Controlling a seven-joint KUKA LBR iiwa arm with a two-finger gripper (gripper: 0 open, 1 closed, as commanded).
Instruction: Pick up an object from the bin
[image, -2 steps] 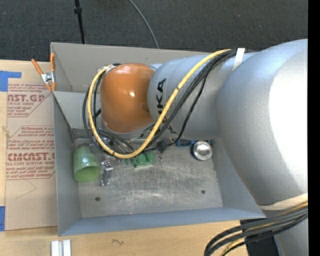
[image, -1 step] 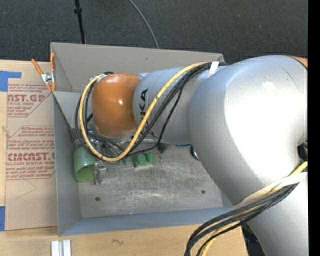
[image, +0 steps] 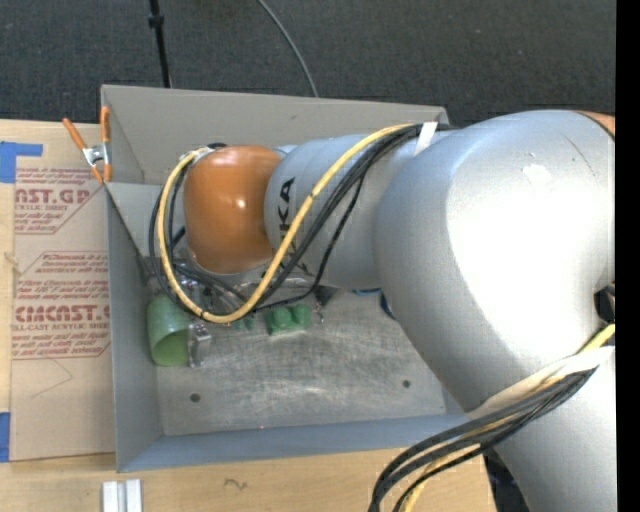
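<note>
Hand (image: 198, 342): low by the bin's (image: 128, 330) left wall, beside a pale green cup (image: 166, 333)
Grip: cannot tell
Green block (image: 288, 320): lying just right

We are looking across a dark, finely textured floor (image: 450, 50) that is filling the top of the view. A thin black rod (image: 158, 40) is crossing it at the left, and a slim grey cable (image: 297, 50) is curving over it nearby, both lying in bright, even light

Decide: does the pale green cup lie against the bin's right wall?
No, the pale green cup lies at the opposite side, close to the left wall of the bin.
</note>
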